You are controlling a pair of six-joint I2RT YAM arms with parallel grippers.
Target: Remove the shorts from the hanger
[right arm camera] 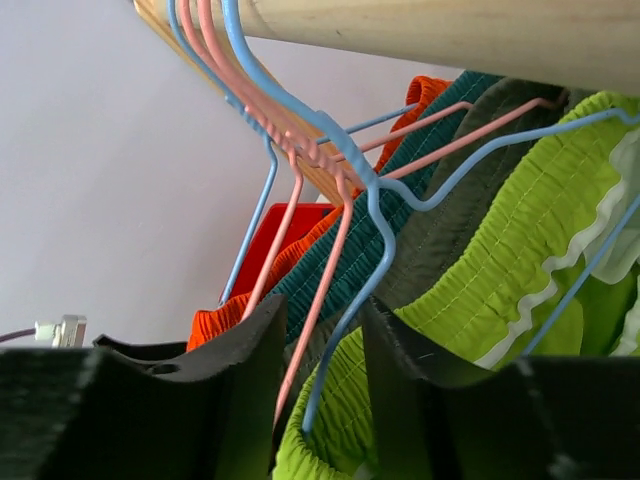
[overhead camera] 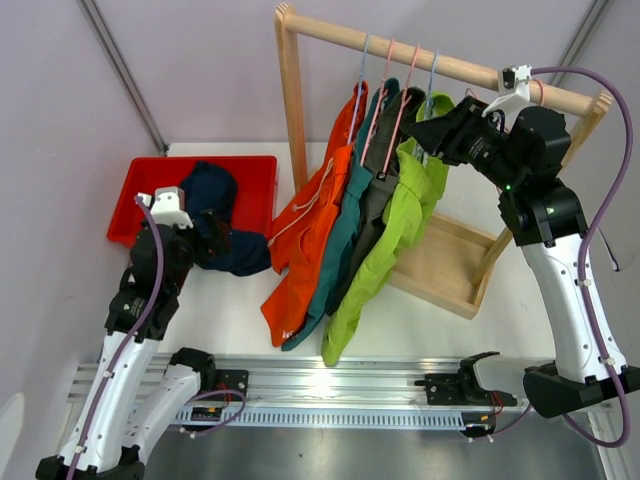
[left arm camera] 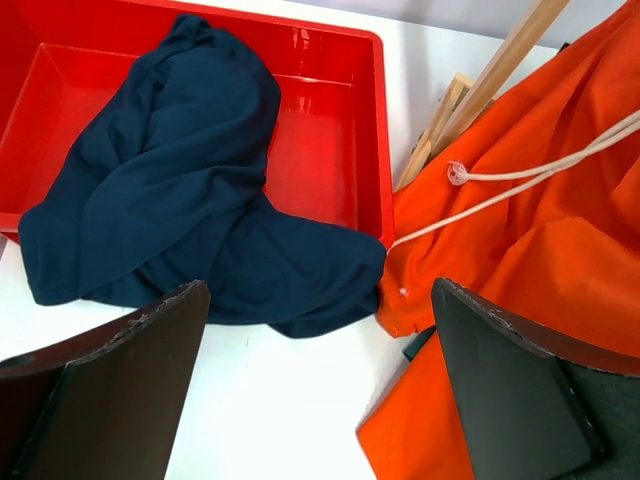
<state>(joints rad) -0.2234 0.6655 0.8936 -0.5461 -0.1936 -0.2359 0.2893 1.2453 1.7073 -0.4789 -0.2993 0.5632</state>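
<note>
the dark grey shorts (overhead camera: 385,180) are mostly hidden between neighbours; the wooden rail (right arm camera: 450,35) is cut off above.

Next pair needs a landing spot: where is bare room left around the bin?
Free: the red bin's left half, beside the navy shorts; bare table between them and the orange shorts. Crowded: the rack's base under the hanging shorts.

Navy shorts (left arm camera: 180,190) crumpled, lying half in the red bin (left arm camera: 340,130) and spilling over its near wall onto the white table (left arm camera: 270,410). Orange shorts (left arm camera: 520,230) at right, white drawstring (left arm camera: 520,180) (knotted end) trailing across them, hem touching the navy pair. Wooden rack post (left arm camera: 490,85) behind. Left gripper (left arm camera: 320,385) fingers wide apart, nothing between them; dark bit under the orange hem, maybe teal fabric
</note>
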